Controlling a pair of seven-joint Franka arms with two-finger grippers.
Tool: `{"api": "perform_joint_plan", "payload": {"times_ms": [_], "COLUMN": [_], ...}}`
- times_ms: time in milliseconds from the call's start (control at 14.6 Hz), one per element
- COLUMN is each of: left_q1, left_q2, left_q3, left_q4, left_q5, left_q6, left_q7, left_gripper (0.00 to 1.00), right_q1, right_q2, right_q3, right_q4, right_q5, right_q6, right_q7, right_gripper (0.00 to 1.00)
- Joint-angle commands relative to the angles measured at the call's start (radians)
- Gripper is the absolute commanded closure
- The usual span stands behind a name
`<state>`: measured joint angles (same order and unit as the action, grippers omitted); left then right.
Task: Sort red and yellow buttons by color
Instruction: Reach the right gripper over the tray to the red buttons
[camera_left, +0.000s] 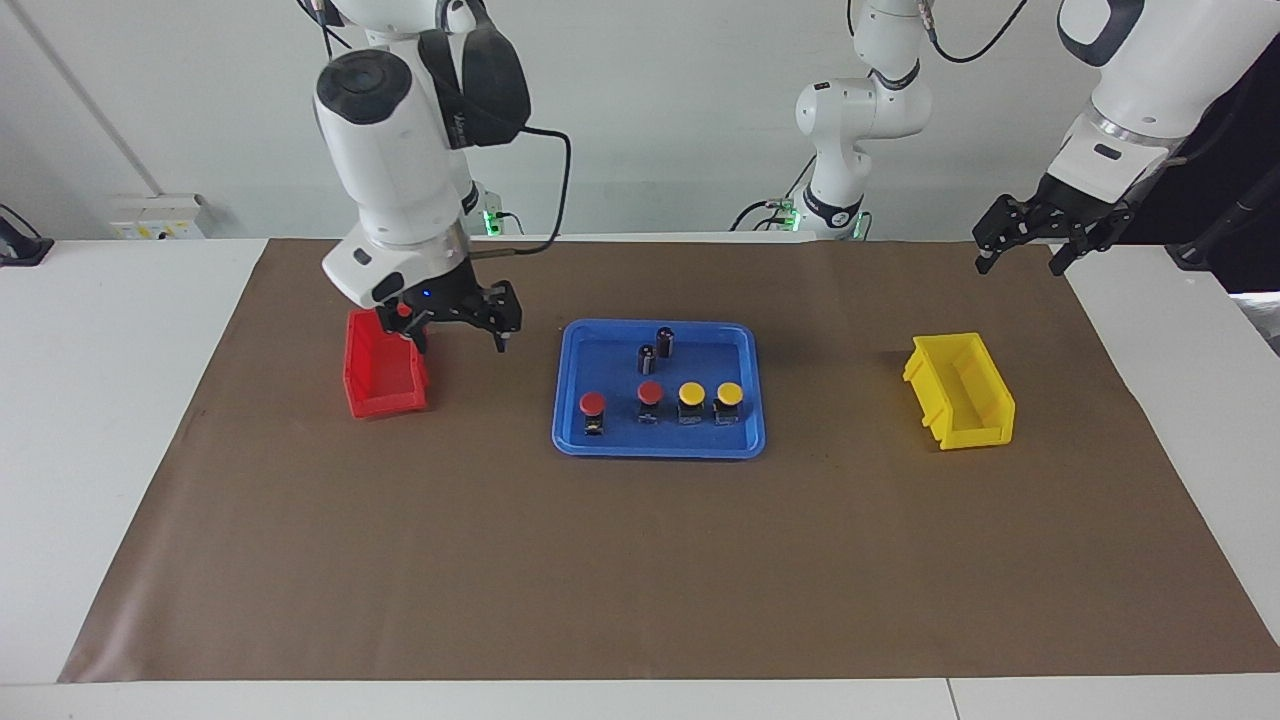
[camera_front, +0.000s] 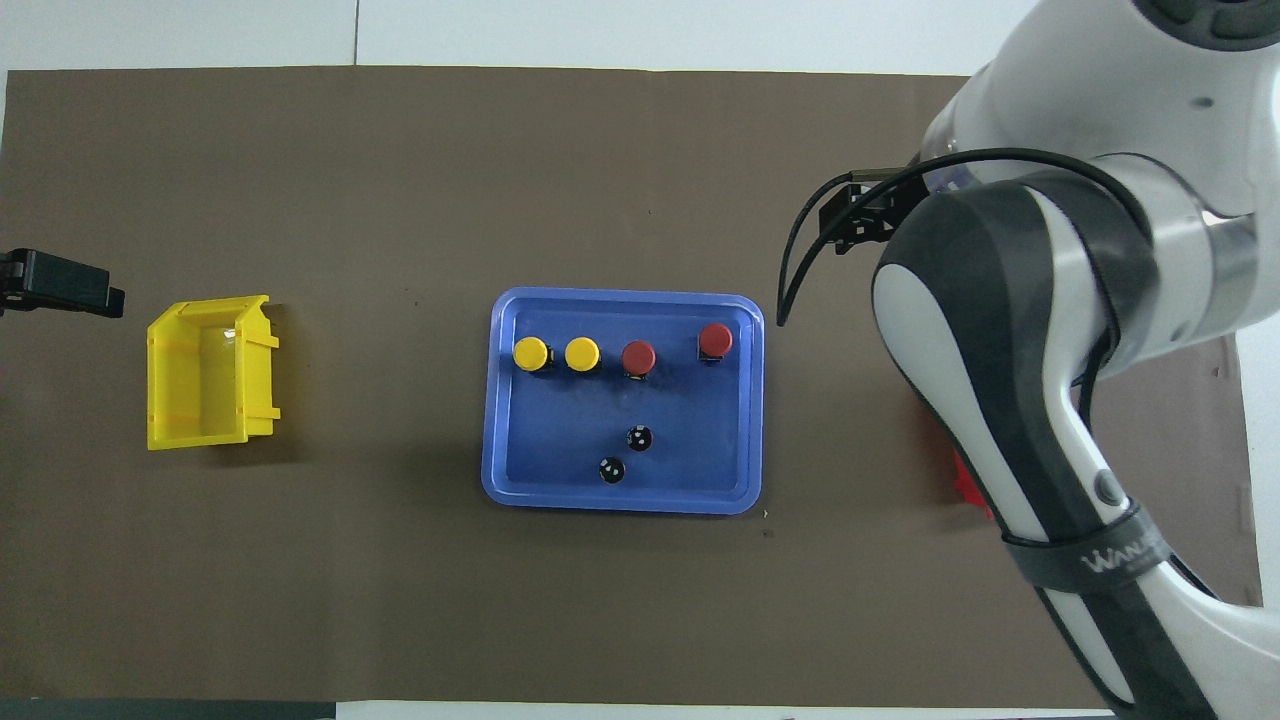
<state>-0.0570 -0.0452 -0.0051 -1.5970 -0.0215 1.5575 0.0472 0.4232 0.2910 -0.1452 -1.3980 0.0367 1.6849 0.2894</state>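
Buttons, 4 of them, sit in 1 row in my blue tray (camera_left: 570, 400): 2 red (camera_left: 592, 403) (camera_left: 650, 392) and 2 yellow (camera_left: 691, 394) (camera_left: 729, 393) domed caps on black bases. My right tool (camera_left: 462, 330) hangs released between red bin (camera_left: 375, 390) and tray; my left tool (camera_left: 1020, 250) waits released near the yellow bin (camera_left: 965, 400).

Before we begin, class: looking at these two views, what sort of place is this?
Most likely a robotics lab set up for a sorting exercise: white arms mounted at a white table under a brown mat, a blue tray of push-buttons, and a red bin and a yellow bin at either end.
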Motion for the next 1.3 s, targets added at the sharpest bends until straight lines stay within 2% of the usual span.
{"api": "perform_joint_plan", "payload": {"times_ms": [0,411,616,685,822,1233], "left_q1": [0.008,0.008,0.008,0.008,0.008,0.008], "left_q2": [-0.015,-0.015,-0.015,-0.015,-0.015,-0.015], "left_q3": [-0.006,-0.006,-0.006,-0.006,-0.006,-0.006], "left_q4": [-0.012,-0.012,-0.012,-0.012,-0.012,-0.012], "left_q5": [0.018,0.018,0.018,0.018,0.018,0.018], "left_q6": [-0.011,-0.01,-0.011,-0.011,-0.01,-0.01], "left_q7": [0.006,0.006,0.006,0.006,0.006,0.006], "left_gripper": [0.0,0.0,0.0,0.0,0.0,0.0], "right_q1": [0.003,0.071,0.098,0.103,0.13,0.158], "right_q2": [-0.012,0.017,-0.013,0.005,0.046,0.034], "right_q3": [0.001,0.009,0.009,0.01,0.01,0.012], "right_q4": [-0.088,-0.177,-0.324,-0.332,-0.334,-0.437], "right_q5": [0.02,0.022,0.022,0.022,0.022,0.022], "right_q6": [0.082,0.223,0.39,0.424,0.437,0.507], "right_q7": [0.014,0.085,0.102,0.103,0.114,0.117], "right_gripper": [0.0,0.0,0.0,0.0,0.0,0.01]}}
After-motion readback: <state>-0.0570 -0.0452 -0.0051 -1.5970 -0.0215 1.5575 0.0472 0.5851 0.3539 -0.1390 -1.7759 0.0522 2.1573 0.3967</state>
